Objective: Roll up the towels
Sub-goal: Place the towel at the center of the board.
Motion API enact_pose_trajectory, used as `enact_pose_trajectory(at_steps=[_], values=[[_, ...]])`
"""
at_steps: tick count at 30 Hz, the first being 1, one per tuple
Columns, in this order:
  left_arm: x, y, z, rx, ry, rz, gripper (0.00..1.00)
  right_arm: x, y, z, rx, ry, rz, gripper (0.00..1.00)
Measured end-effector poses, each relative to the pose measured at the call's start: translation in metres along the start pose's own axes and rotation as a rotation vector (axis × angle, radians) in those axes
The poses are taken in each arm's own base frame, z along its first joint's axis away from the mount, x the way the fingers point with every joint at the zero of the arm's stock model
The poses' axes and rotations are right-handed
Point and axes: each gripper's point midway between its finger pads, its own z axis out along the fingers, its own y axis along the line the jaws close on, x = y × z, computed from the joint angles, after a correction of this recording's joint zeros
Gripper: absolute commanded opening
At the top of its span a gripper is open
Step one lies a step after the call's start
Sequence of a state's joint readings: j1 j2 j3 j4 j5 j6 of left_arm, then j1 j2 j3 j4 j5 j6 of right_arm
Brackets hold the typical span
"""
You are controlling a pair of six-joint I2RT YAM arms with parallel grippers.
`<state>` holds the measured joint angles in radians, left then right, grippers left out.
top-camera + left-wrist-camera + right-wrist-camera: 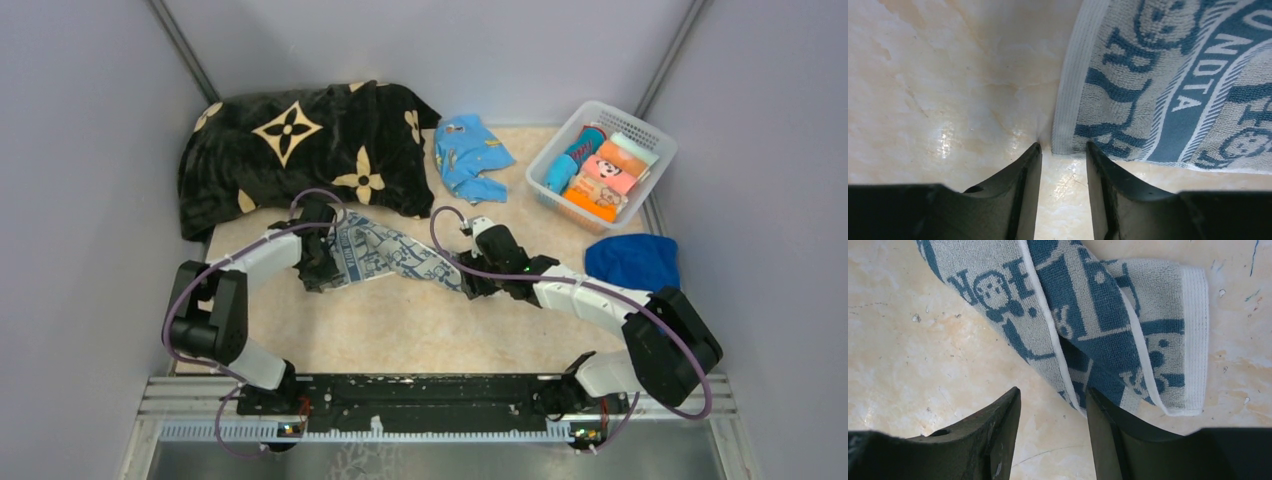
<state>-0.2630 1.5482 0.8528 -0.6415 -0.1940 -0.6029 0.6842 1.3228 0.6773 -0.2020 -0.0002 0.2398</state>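
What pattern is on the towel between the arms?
The towel is white with dark-blue lettering and faces; clearest in left wrist view.

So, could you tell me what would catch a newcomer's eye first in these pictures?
The big black blanket with cream flowers, heaped at the far left, draws the eye first. Next comes the blue-printed white towel lying mid-table between the left gripper and the right gripper, both open at its ends. A basket of bright bundles sits at the far right.
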Motion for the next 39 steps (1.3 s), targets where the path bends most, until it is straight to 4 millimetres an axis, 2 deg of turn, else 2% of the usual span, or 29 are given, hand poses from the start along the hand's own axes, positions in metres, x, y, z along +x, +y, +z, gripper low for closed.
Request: enact_pose_trajectory(at_steps=[4,7,13,19,21,22,24,27,32,34,36,39], values=[[-0.001,-0.004,0.001,0.007,-0.004,0.002,0.20,0.003,0.001,0.001,-0.012,0.004,-0.002,0.51],[-0.002,-0.005,0.001,0.007,-0.009,0.002,0.00,0.003,0.002,0.001,-0.017,0.005,-0.002,0.51],[0.000,-0.001,-0.007,0.006,-0.016,-0.002,0.00,0.010,0.001,-0.001,-0.012,0.033,-0.003,0.53],[-0.013,0.000,-0.041,0.065,-0.110,-0.021,0.00,0.020,-0.002,0.006,-0.001,0.074,-0.004,0.53],[-0.014,0.000,-0.044,0.073,-0.120,-0.023,0.00,0.026,-0.005,0.011,0.013,0.097,-0.004,0.52],[-0.014,0.000,-0.044,0.074,-0.119,-0.023,0.00,0.029,-0.006,0.013,0.020,0.110,-0.004,0.49],[-0.013,0.000,-0.044,0.075,-0.115,-0.022,0.00,0.031,-0.008,0.017,0.032,0.119,-0.005,0.35],[-0.012,-0.001,-0.045,0.080,-0.113,-0.018,0.00,0.027,-0.010,0.021,0.048,0.122,-0.010,0.02],[-0.011,0.005,-0.056,0.074,-0.121,-0.005,0.02,0.028,-0.012,0.010,0.070,0.173,-0.002,0.00],[-0.016,0.009,-0.067,0.074,-0.152,-0.001,0.03,0.018,-0.012,-0.005,0.081,0.168,-0.003,0.00],[-0.024,0.012,-0.079,0.074,-0.197,-0.002,0.03,-0.007,-0.011,-0.024,0.090,0.133,-0.001,0.00],[-0.032,0.019,-0.095,0.073,-0.262,-0.004,0.04,-0.067,-0.013,-0.052,0.095,0.026,0.026,0.00]])
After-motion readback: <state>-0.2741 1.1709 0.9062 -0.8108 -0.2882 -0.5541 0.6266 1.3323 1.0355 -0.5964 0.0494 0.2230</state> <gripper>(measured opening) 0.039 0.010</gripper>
